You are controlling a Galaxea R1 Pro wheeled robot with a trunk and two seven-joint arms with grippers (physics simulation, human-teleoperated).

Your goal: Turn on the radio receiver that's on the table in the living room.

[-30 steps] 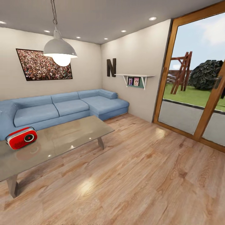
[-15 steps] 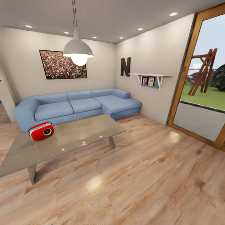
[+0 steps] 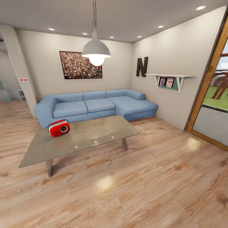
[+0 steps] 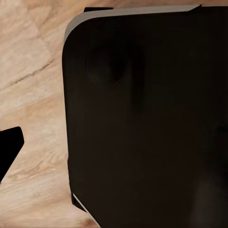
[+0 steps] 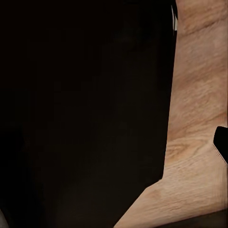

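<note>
Pincer state of both arms cannot be told, radio receiver [image 3: 59,128] well ahead on table [image 3: 95,137]

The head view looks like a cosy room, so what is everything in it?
radio receiver: one, red, near the table's left end
table: one, grey-brown, before the sofa
sofa: one, blue sectional, along the back wall
pendant lamp: one, white, lit, hanging from the ceiling
crowd picture: one, on the back wall
letter N: one, dark, on the right wall
shelf: one, white, holding two small framed pictures
floor: light wood planks
</note>
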